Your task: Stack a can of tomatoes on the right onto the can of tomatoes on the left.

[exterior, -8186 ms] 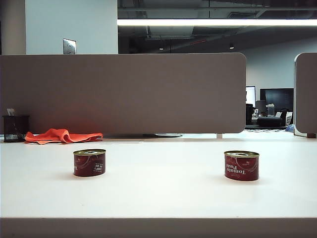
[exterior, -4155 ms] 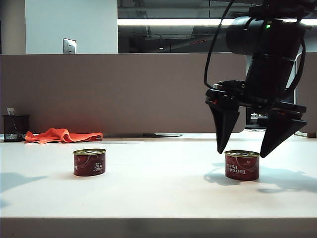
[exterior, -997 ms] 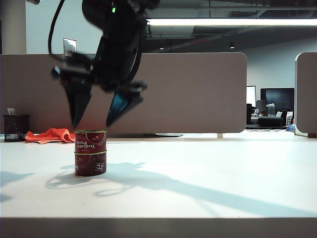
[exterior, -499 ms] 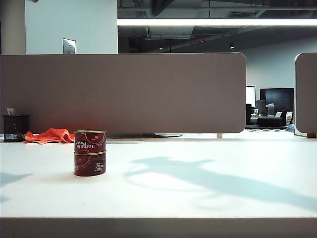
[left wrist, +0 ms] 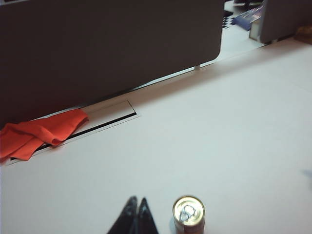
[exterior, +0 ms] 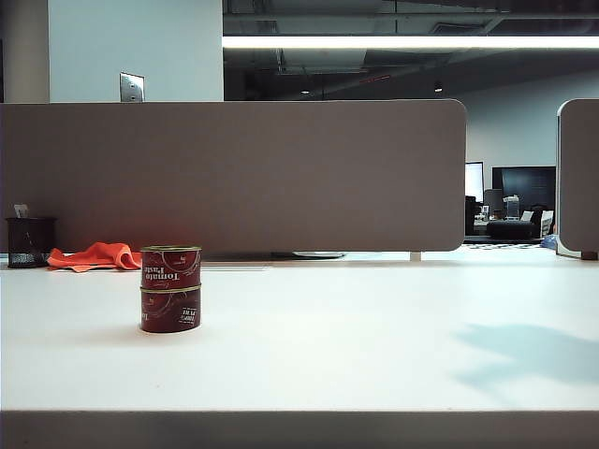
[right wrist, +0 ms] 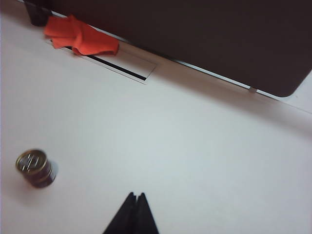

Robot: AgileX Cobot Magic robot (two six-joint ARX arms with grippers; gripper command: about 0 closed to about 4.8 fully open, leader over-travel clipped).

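Top can [exterior: 170,267] sits square on bottom can [exterior: 170,311], at nine o'clock on table [exterior: 374,346]. Left gripper [left wrist: 136,204] and right gripper [right wrist: 136,196] both pressed together, empty, hanging above. Best to clear upward, no nudging.

The upper can [exterior: 170,267] and the lower can [exterior: 170,310] are showing metal bodies wrapped in glossy dark-red labels with white print, each rimmed in dull gold metal. In the left wrist view the top lid [left wrist: 188,211] is reflecting light off shiny, smooth metal with a pull tab. The table [exterior: 374,337] is presenting a smooth, matt white surface. The orange cloth [exterior: 110,255] is lying soft and creased, a matt fabric. The divider panel [exterior: 281,178] is looking like matt grey-brown material, fine-textured. The left gripper [left wrist: 136,218] and right gripper [right wrist: 135,213] are showing matt black fingers pressed together, seemingly plastic.
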